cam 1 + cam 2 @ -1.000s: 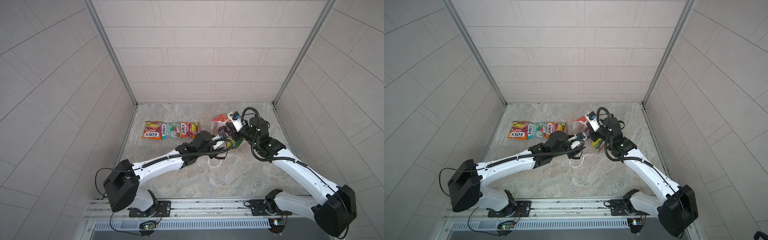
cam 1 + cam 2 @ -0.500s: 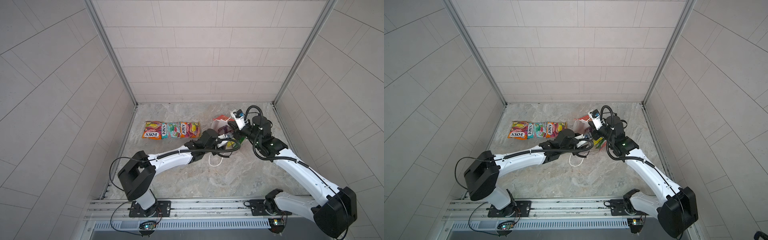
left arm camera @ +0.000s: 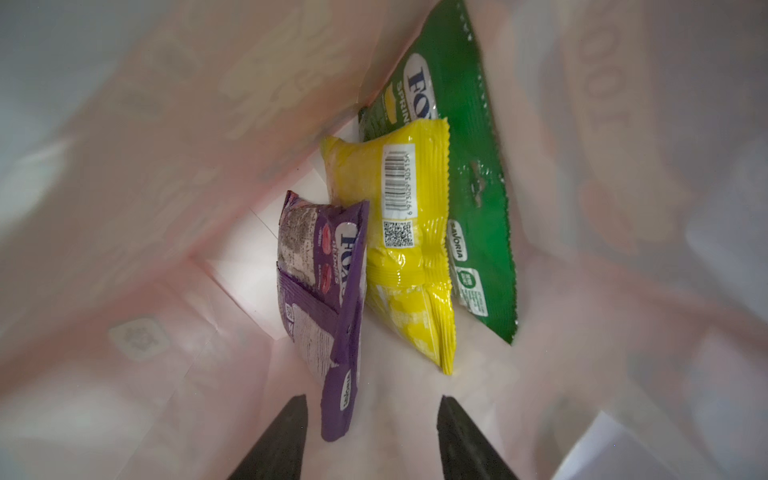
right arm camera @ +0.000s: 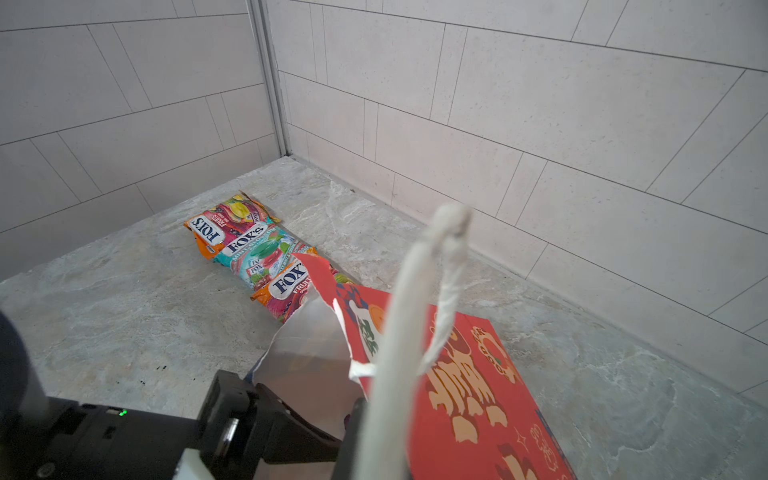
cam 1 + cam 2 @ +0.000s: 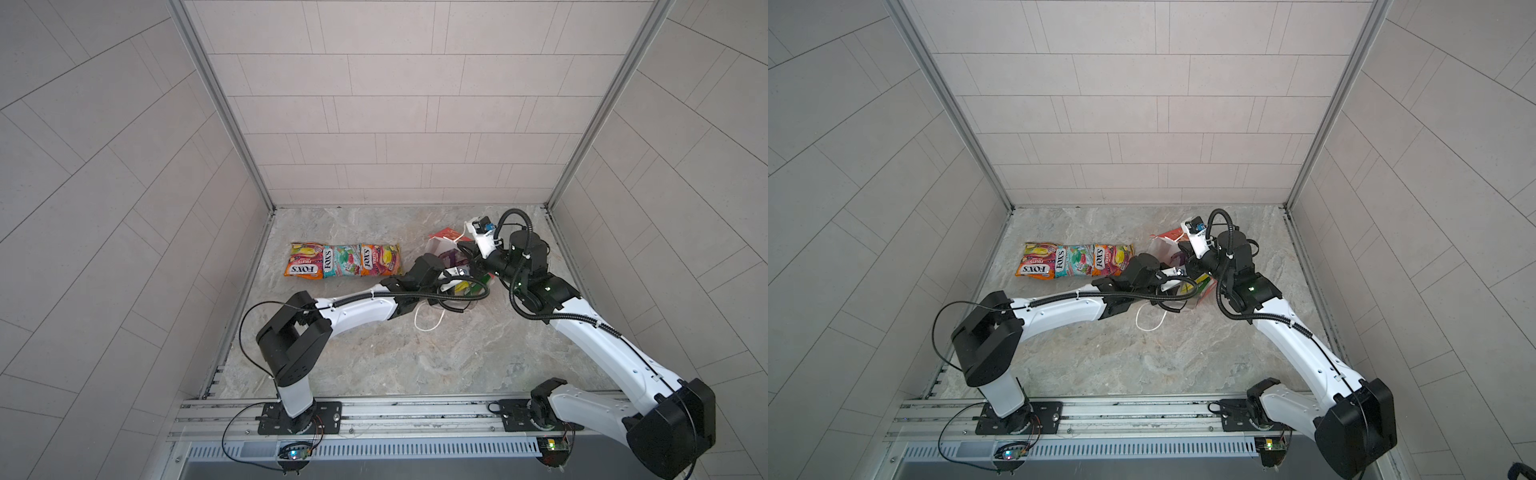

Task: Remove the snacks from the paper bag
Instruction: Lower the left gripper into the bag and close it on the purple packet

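The paper bag (image 5: 445,233) (image 4: 469,374) lies on its side at the back right, red with gold characters, white inside. My right gripper (image 4: 374,449) (image 5: 466,249) is shut on its white cord handle (image 4: 415,316), holding the upper wall up. My left gripper (image 3: 372,415) (image 5: 457,275) is inside the bag's mouth and open. A corner of a purple snack (image 3: 328,291) lies between its fingers, not pinched. Deeper in the bag are a yellow snack (image 3: 403,232) and a green snack (image 3: 469,166). Three more snacks (image 5: 344,266) (image 5: 1077,261) lie in a row on the floor to the left.
The bag's other cord handle (image 5: 430,320) loops on the stone floor in front of the bag. Tiled walls (image 5: 374,124) close the cell at the back and both sides. The two arms nearly meet at the bag's mouth.
My left arm has stretched to the right and pushed its gripper deeper into the bag's mouth. The right gripper keeps its hold on the handle, almost still.
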You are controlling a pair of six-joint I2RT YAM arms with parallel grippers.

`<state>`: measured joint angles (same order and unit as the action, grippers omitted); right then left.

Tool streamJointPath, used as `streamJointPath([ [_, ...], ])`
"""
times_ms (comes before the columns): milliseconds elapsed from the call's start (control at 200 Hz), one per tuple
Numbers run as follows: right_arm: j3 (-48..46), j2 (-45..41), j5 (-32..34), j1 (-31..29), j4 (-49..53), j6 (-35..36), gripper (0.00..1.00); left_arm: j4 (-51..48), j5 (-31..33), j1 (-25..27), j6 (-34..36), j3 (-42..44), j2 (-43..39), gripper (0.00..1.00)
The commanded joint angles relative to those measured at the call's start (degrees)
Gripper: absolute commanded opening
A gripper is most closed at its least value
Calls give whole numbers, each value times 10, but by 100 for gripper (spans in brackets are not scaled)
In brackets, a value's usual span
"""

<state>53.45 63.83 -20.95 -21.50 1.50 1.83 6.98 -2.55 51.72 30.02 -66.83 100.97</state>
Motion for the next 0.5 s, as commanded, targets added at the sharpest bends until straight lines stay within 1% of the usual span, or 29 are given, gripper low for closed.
streamJointPath([
  [0,9,-15,-23,-3,-35,-18,0,3,1,3,19,-26,13,56],
  [250,5,-19,-33,-3,-38,-20,0,3,39,0,19,-58,54,56],
  [340,6,-16,-35,-3,-37,-19,0,3,40,-4,16,-66,66,56],
  [495,5,-18,-45,-3,-41,-20,0,17,52,-9,15,-72,81,53],
])
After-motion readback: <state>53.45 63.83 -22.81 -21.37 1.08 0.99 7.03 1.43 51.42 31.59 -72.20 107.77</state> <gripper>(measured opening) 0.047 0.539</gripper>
